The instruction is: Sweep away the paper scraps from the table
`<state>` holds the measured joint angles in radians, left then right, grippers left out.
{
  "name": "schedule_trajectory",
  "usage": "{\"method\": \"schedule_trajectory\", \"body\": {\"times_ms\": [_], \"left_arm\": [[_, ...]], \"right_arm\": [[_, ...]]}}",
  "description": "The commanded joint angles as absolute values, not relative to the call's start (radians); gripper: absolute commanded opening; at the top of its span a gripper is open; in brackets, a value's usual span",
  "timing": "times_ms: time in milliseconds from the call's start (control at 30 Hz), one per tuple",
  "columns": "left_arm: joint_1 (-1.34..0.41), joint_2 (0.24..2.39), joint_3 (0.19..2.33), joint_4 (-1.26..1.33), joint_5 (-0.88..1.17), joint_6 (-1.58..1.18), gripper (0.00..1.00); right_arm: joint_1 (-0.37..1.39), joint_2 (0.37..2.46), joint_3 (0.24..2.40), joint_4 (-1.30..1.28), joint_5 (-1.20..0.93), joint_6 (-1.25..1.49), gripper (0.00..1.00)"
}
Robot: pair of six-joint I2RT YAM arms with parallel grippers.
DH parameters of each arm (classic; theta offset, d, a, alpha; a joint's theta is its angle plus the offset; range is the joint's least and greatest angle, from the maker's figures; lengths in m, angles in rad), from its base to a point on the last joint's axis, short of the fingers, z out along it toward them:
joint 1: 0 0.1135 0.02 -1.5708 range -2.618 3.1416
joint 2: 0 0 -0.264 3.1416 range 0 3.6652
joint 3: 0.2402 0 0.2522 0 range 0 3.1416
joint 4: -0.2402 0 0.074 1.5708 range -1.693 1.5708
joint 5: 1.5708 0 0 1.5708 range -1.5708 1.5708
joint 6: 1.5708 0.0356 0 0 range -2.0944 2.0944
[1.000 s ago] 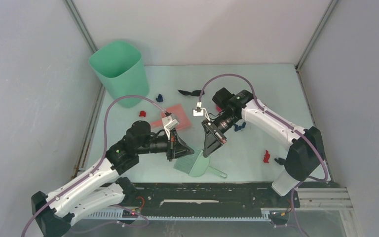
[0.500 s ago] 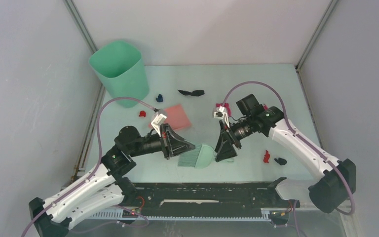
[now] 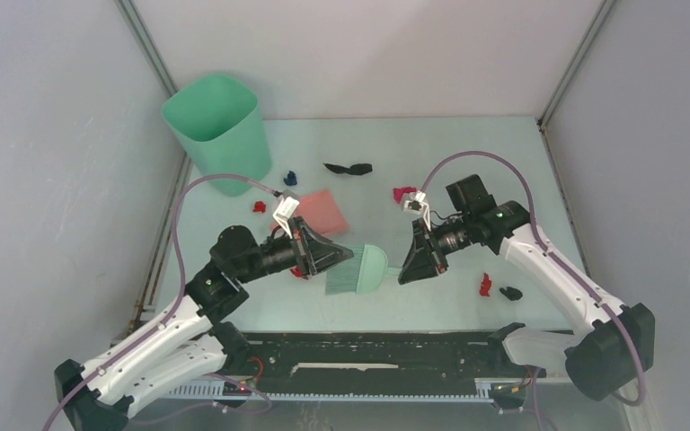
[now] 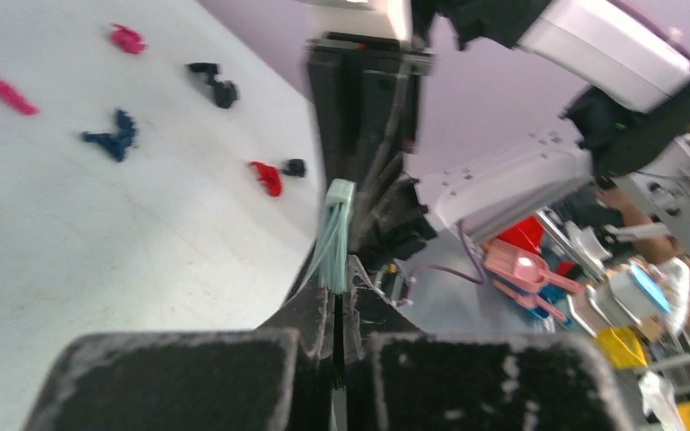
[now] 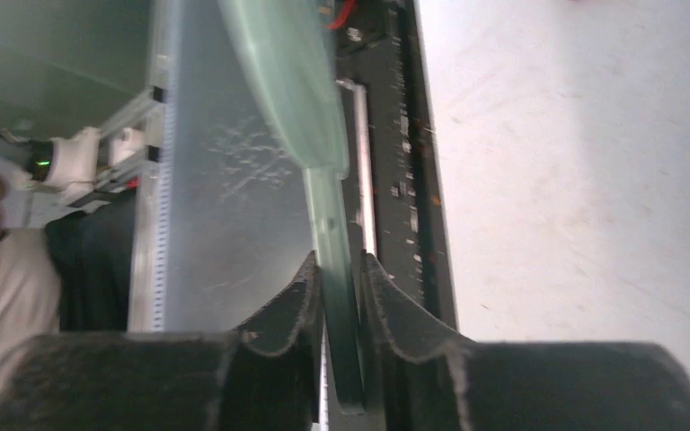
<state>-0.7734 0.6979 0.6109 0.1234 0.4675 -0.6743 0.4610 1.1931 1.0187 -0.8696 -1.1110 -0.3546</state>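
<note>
Our right gripper [image 5: 340, 266] pinches the smooth plastic handle [image 5: 331, 224] of the green brush [image 3: 366, 267]; our left gripper [image 4: 335, 303], at nine o'clock, clamps its fine bristles [image 4: 332, 244].

Table [image 3: 503, 162] ctr: held brush [image 3: 361, 269]; bin [image 3: 218, 130] back-L

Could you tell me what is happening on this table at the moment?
Both arms hold the green hand brush between them: the left fingers are shut on its bristles, the right fingers grip its handle. The pink dustpan lies on the table beyond the left arm, and the paper scraps lie scattered, unswept.
</note>
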Motion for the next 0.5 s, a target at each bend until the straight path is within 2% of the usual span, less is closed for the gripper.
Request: {"method": "schedule_trajectory", "body": {"times_ms": [0,67,100,167,200,233,300,467], "left_arm": [[-0.757,0.705,0.626,0.135,0.470,-0.686,0.00],[-0.755,0.715,0.638,0.106,0.469,-0.655,0.00],[-0.754,0.726,0.648,0.078,0.469,-0.618,0.11],[-0.755,0.739,0.671,0.016,0.472,-0.554,0.46],[-0.757,0.746,0.680,0.008,0.474,-0.525,0.58],[-0.758,0.752,0.689,-0.023,0.481,-0.496,0.64],[-0.762,0.779,0.718,-0.052,0.504,-0.442,0.72],[-0.778,0.899,0.789,-0.121,0.617,-0.347,0.74]], "right_arm": [[0.420,1.170,1.014,-0.837,-1.145,-0.358,0.13],[0.416,1.172,1.014,-0.863,-1.161,-0.386,0.00],[0.418,1.176,1.014,-0.882,-1.166,-0.408,0.00],[0.423,1.193,1.014,-0.934,-1.177,-0.458,0.00],[0.431,1.207,1.014,-0.962,-1.178,-0.483,0.00],[0.441,1.222,1.014,-0.989,-1.175,-0.506,0.00],[0.463,1.258,1.013,-1.033,-1.171,-0.547,0.00],[0.499,1.311,1.017,-1.051,-1.171,-0.576,0.00]]}}
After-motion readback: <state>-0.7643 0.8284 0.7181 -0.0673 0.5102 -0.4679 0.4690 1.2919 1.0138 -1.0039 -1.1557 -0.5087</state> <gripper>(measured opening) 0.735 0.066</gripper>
